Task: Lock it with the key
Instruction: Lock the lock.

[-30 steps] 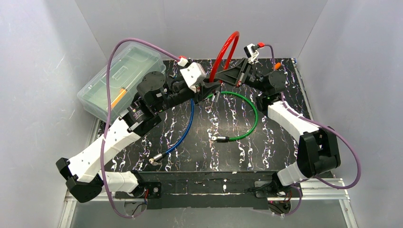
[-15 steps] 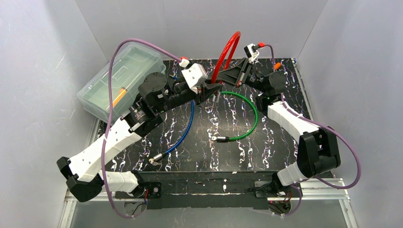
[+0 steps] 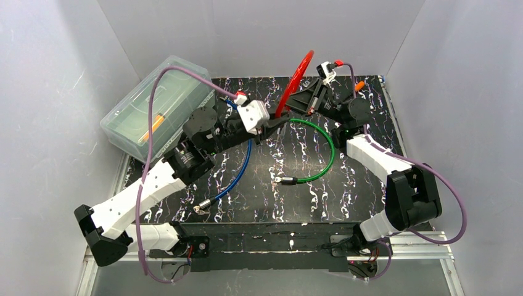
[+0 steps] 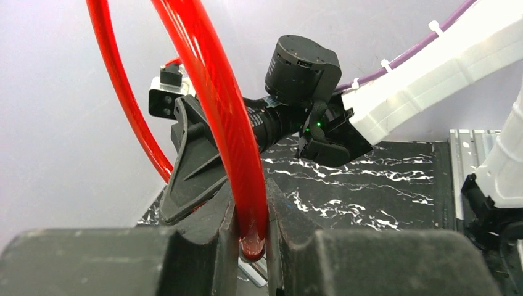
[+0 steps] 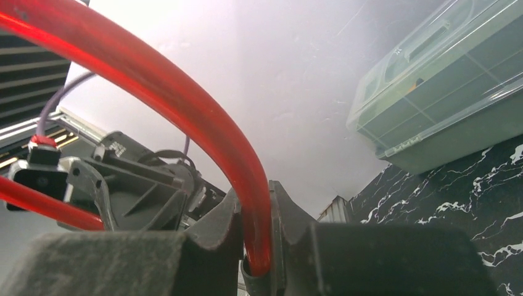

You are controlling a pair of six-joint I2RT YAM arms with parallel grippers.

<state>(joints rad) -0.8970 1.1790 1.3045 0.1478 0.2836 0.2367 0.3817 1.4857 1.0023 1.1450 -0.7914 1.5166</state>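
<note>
A red cable lock [image 3: 300,69] arches up over the back of the table, held at both ends. My left gripper [image 3: 279,121] is shut on one end; the left wrist view has the red cable [image 4: 213,98] pinched between the fingers [image 4: 203,246] of that gripper [image 4: 253,231], with a bit of silver metal under its tip. My right gripper [image 3: 303,102] is shut on the other end; in the right wrist view the cable [image 5: 179,102] runs down into a dark sleeve in that gripper [image 5: 256,246]. The key is hidden. The two grippers face each other, close together.
A green cable lock [image 3: 327,154] and a blue cable lock [image 3: 237,171] lie on the black marbled table [image 3: 370,203], the green one with a metal end near the middle, the blue one with a metal end at the front left. A clear plastic box [image 3: 154,102] stands at the back left. White walls close in on three sides.
The left gripper has moved right and nearer with its end of the cable. The right gripper has turned, and the red loop now leans right and looks narrower.
</note>
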